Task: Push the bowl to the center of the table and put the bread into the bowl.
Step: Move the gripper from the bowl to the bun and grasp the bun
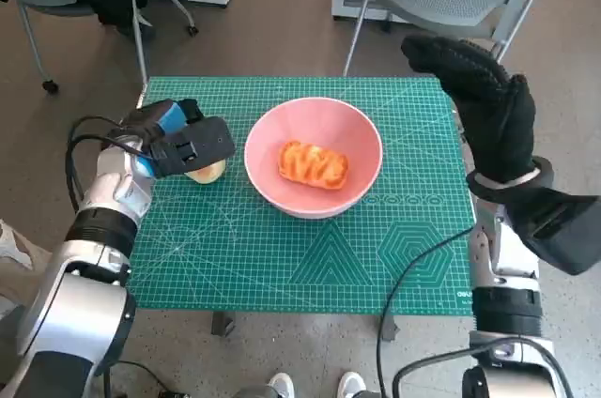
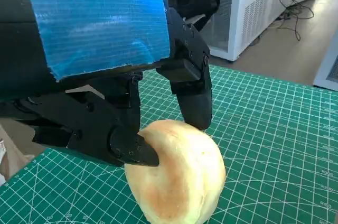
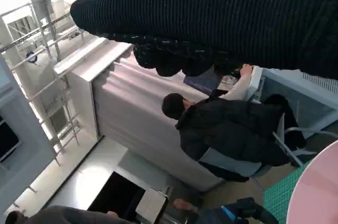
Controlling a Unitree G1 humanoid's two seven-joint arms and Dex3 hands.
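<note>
Pinched by the left robot hand (image 1: 188,146) is a pale bun (image 1: 208,172) at the pink bowl's (image 1: 314,156) nine o'clock; the right robot hand (image 1: 484,98) is held raised, empty, fingers loosely extended.

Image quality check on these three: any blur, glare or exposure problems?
Head view: sharp, evenly lit, soft shadows under the pink bowl; edges bend from the wide lens. Left wrist view: the bun and the left hand are sharp, with daylight glare on the blue tape. Right wrist view: the right hand is a dark silhouette, and the upper corner by the railing is blown out.
</note>
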